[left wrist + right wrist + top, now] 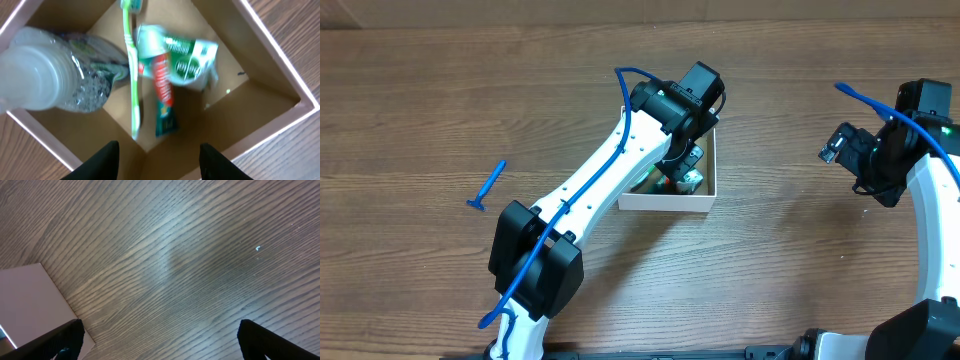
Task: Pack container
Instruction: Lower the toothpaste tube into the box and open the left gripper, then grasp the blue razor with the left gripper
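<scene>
Your left gripper [157, 164] hangs spread and empty right over the container [670, 204] at mid-table, where a clear bottle [55, 70], toothbrush [133, 75], toothpaste tube [165, 95] and green-and-white packet lie loose, while your right gripper [160, 332], also spread on nothing, hovers off to the right, seemingly to leave room.

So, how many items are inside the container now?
4 in the container: a clear bottle at the left, a green toothbrush in the middle, a toothpaste tube beside it on the right, a green-and-white packet behind the tube. The picture is blurred; more may be hidden.
</scene>
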